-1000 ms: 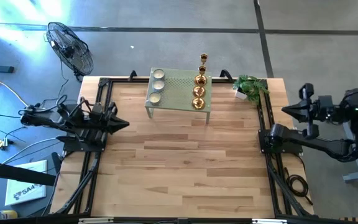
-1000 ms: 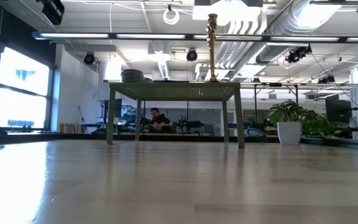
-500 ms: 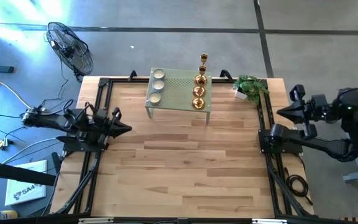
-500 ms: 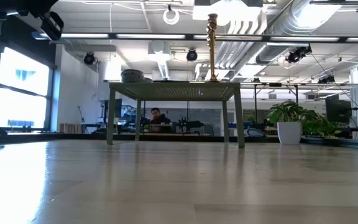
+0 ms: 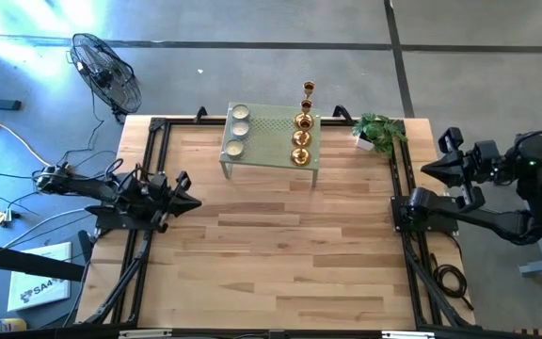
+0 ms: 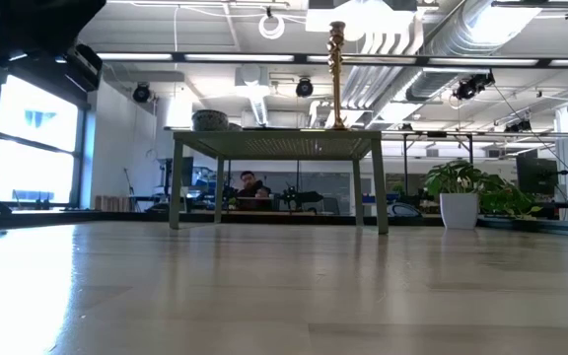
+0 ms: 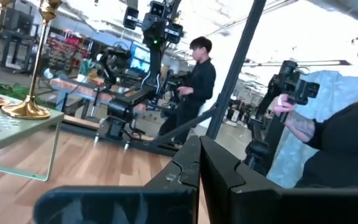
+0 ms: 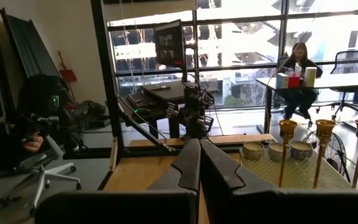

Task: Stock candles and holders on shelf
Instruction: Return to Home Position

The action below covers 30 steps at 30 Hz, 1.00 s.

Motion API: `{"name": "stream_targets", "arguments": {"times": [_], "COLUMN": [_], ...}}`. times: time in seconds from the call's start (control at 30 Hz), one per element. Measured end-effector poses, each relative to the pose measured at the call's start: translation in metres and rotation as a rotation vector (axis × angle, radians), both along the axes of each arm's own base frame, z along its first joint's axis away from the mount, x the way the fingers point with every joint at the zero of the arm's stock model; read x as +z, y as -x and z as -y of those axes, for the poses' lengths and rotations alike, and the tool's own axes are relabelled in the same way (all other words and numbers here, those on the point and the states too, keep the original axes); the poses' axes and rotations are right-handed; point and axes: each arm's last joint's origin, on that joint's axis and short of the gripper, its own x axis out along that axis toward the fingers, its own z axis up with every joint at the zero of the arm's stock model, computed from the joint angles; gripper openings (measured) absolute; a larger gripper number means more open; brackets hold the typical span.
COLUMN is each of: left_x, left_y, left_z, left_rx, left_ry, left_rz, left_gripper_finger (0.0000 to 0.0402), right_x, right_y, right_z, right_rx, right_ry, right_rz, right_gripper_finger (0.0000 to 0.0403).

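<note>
Fingers (image 7: 185, 174) closed: left hand (image 5: 196, 201), right hand (image 5: 427, 169).

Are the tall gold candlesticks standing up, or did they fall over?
Standing up. In the low view the tall gold candlesticks rise straight from the top of the shelf.

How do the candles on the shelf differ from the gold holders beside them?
The candles are three low, pale discs; the holders are three shiny gold stemmed pieces, all tall. The candles line the left end of the shelf, the holders its right end. Both stand in rows on top. The left gripper and right gripper sit at the sides of the table.
</note>
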Motion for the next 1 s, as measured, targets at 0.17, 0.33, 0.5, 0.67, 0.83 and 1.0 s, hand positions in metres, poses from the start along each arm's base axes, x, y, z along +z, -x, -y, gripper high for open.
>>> {"name": "stream_targets", "arguments": {"times": [0.17,0.33,0.5,0.67,0.83,1.0], "left_x": [-0.013,-0.016,-0.016,-0.01,-0.005,-0.003], "left_y": [-0.002,-0.003,-0.002,0.0,0.001,0.001], "left_z": [0.0,0.001,0.001,0.001,0.0,0.0], "left_rx": [0.003,0.001,-0.01,0.019,0.038,0.047], "left_ry": [-0.008,-0.046,-0.061,-0.101,-0.136,-0.135], "left_rz": [0.004,-0.019,-0.006,0.071,0.104,0.116], "left_gripper_finger": [0.0,0.0,0.0,0.0,0.0,0.0], "right_x": [0.0,-0.001,-0.007,-0.008,-0.008,-0.009], "right_y": [0.0,0.0,0.0,0.0,0.0,0.0], "right_z": [0.0,0.0,0.002,0.002,0.002,0.002], "right_rx": [0.0,-0.004,-0.055,-0.056,-0.051,-0.05], "right_ry": [-0.003,-0.011,-0.035,-0.039,-0.039,-0.029], "right_rz": [0.003,-0.013,-0.063,-0.072,-0.072,-0.082], "right_gripper_finger": [0.0,0.0,0.0,0.0,0.0,0.0]}}
